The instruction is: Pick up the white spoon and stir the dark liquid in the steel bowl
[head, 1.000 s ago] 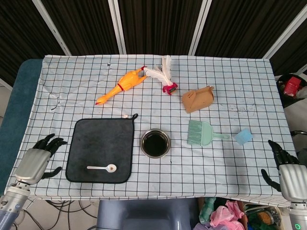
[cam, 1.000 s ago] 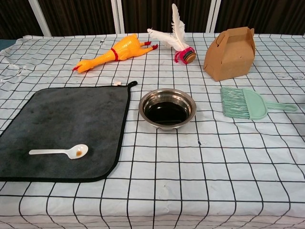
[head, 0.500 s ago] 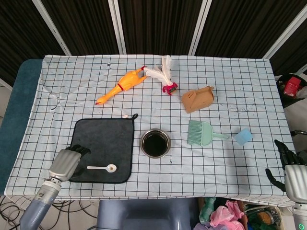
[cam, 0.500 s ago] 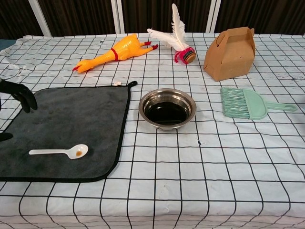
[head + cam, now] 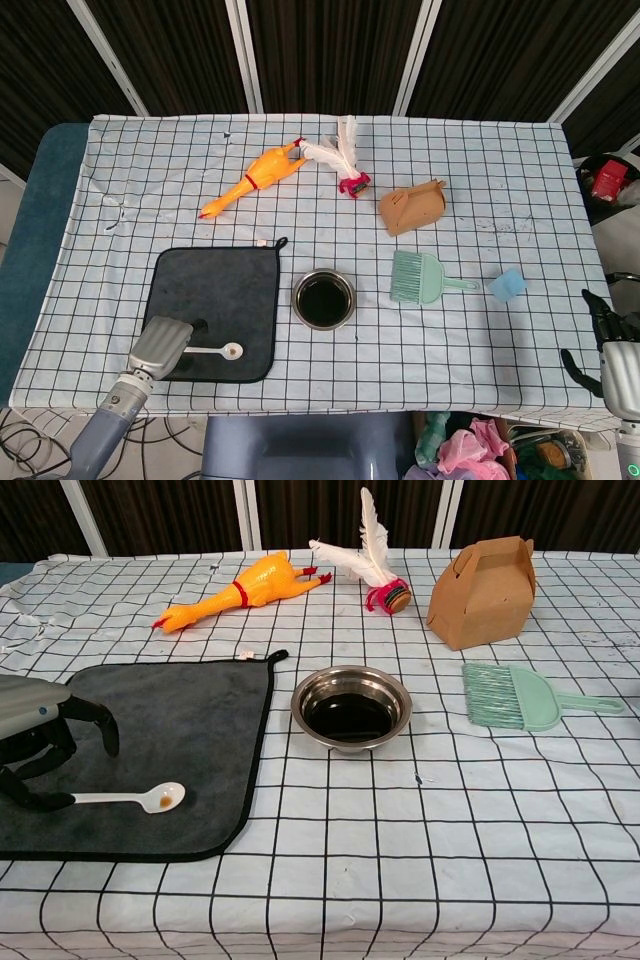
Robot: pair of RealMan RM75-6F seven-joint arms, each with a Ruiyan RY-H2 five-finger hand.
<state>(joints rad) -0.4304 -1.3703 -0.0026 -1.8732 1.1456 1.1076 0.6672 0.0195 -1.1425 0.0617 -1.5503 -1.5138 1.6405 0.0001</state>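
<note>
The white spoon [image 5: 140, 799] lies flat on the dark grey mat [image 5: 170, 730], bowl end to the right with a brown stain in it. My left hand [image 5: 40, 742] arches over the handle's left end, fingers [image 5: 100, 720] apart and curved down; a lower fingertip sits at the handle tip. In the head view the left hand [image 5: 165, 345] covers at most the left tip of the handle of the spoon [image 5: 222, 351]. The steel bowl [image 5: 323, 298] of dark liquid stands just right of the mat [image 5: 220, 290]. My right hand [image 5: 612, 345] hangs off the table's right edge, fingers spread, holding nothing.
A rubber chicken [image 5: 250, 180] and a feather shuttlecock [image 5: 340, 160] lie at the back. A cardboard box [image 5: 412, 207], a green brush [image 5: 420, 278] and a small blue object [image 5: 507, 285] sit right of the bowl.
My left hand has moved right from over the table left of the mat onto the mat, reaching the spoon's handle end. The right hand has drifted slightly further right. The spoon has not moved.
</note>
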